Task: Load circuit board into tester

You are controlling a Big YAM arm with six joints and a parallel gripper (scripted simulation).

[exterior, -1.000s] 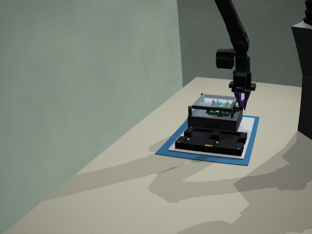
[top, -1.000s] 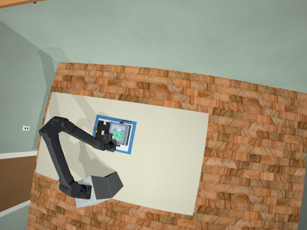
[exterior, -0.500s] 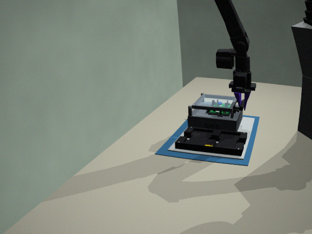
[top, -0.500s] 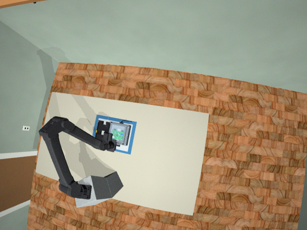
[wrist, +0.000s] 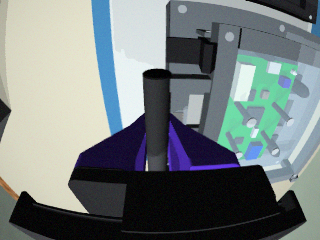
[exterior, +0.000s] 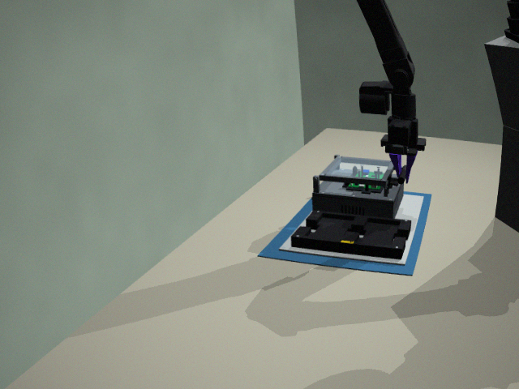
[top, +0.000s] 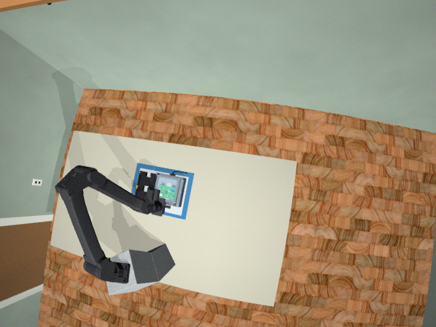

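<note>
Lid handle gripped, green board already inside the tester

The black arm's purple-fingered gripper [exterior: 401, 176] has its jaws closed narrow on the black bar handle [wrist: 155, 116] of the clear, grey-framed lid [exterior: 356, 166], which seems nearly down. The green circuit board [wrist: 262, 112] lies under that lid in the dark grey box tester [exterior: 356, 201], beside and below the jaws, near the beige worktop's [top: 229, 228] left edge. If the board rides a pin, the hook likely won't catch
</note>
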